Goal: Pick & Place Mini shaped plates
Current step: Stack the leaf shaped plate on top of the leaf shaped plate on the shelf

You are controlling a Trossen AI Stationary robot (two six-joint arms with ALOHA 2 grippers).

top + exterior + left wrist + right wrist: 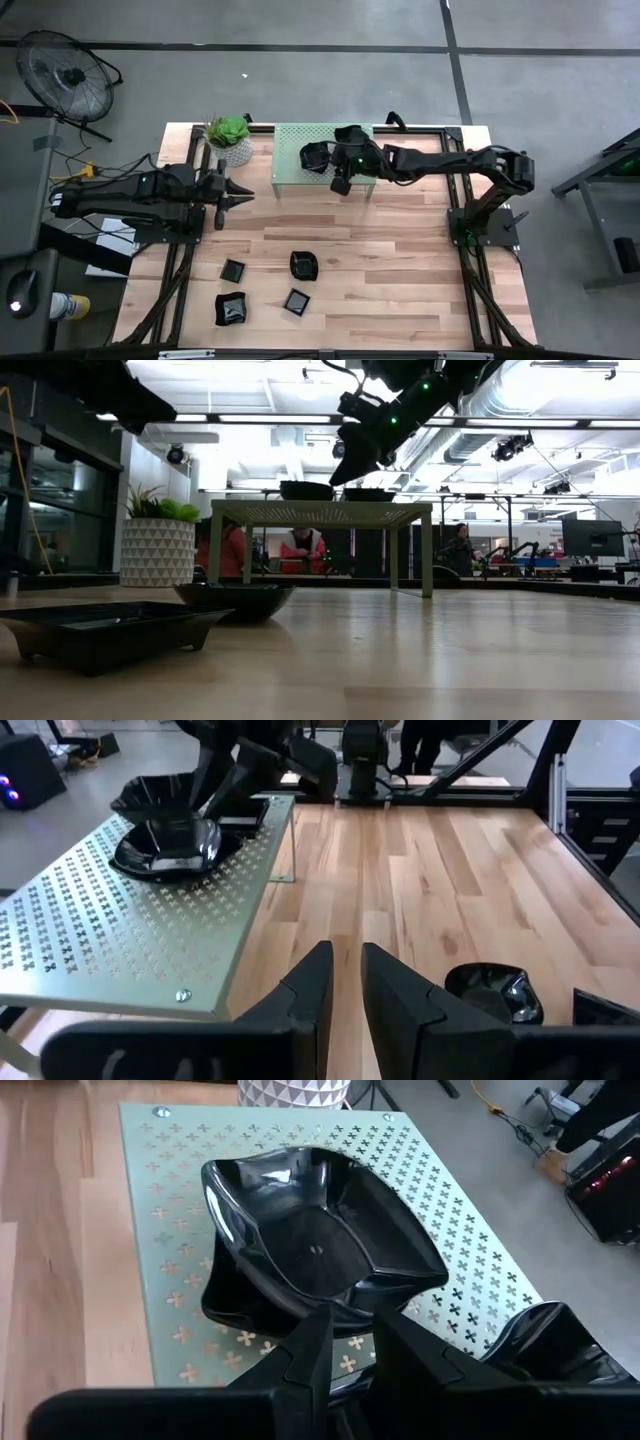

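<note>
right end effector [341, 184] reaches over the shelf [290, 150], above stacked plates [316, 156].

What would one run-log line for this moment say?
right gripper: over green stand, by stacked plates | left gripper: waiting, fingers nearly shut, empty | four plates left on table

Robotics lab — exposed ceiling ducts [500, 400], strip lights, concrete floor [300, 25], floor fan [65, 75], monitors — people behind.
</note>
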